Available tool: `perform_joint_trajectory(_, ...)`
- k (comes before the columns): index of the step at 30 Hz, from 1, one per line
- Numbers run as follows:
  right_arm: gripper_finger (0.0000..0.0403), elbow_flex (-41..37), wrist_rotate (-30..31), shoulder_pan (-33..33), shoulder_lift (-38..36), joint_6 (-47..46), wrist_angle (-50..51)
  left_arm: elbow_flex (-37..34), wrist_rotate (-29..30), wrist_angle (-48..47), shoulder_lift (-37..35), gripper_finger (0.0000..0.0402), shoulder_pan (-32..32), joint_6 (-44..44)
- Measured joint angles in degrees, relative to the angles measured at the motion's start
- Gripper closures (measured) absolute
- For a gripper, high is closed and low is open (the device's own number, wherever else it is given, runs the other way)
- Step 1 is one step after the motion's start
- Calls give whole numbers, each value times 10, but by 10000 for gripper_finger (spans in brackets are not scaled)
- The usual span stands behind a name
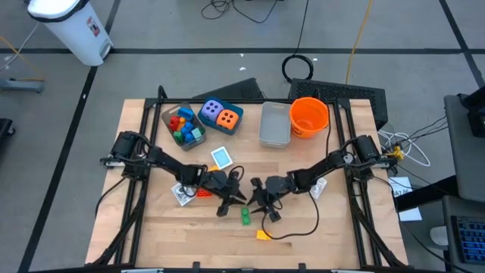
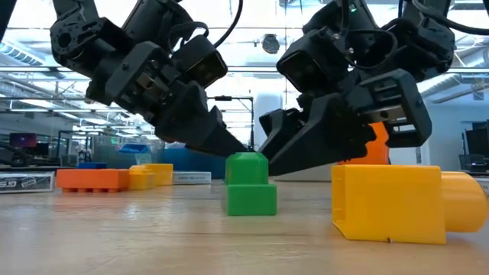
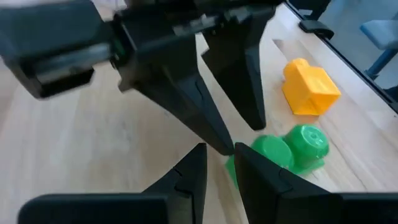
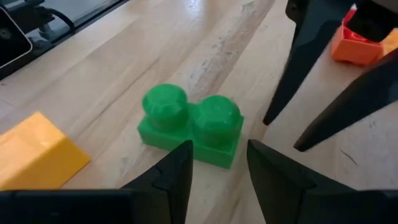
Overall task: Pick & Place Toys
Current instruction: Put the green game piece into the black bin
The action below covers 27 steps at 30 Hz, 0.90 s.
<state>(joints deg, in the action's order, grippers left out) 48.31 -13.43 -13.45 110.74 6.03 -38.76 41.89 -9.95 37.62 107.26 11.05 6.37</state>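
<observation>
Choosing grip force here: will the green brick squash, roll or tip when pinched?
The green brick looks like rigid moulded plastic, so squashing seems unlikely. It sits flat on the table, studs up, so it should slide, not roll. Glossy sides may slip.

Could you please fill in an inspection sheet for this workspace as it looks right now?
Surface: wooden table, no spills seen.
Job's things: green brick and yellow brick loose near the front; orange brick and a card left of centre; purple and orange dice at the back.
Clutter: clear box of bricks, grey tray, orange bucket.
Grippers: left gripper and right gripper, both open, empty, flanking the green brick.
Cables: black cable crossing the table front.
Surroundings: white bin on the floor.
</observation>
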Motion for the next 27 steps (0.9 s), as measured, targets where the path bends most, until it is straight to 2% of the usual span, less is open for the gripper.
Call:
perform_joint_trajectory(7,259,0,1,0,-8,-3,28,0,-3,-2,-51,314,5,-25)
perform_joint_trajectory(11,259,0,1,0,-29,-4,99,2,22,-22,-111,314,40,-97)
perform_joint_trajectory(17,259,-1,47,-2,-74,-33,208,80,158,-212,-147,314,102,-228)
perform_joint_trajectory(22,259,-1,76,-9,-108,-40,270,158,168,-320,-134,314,112,-248)
perform_joint_trajectory(27,259,-15,105,-20,-141,-45,305,217,148,-399,-126,313,112,-253)
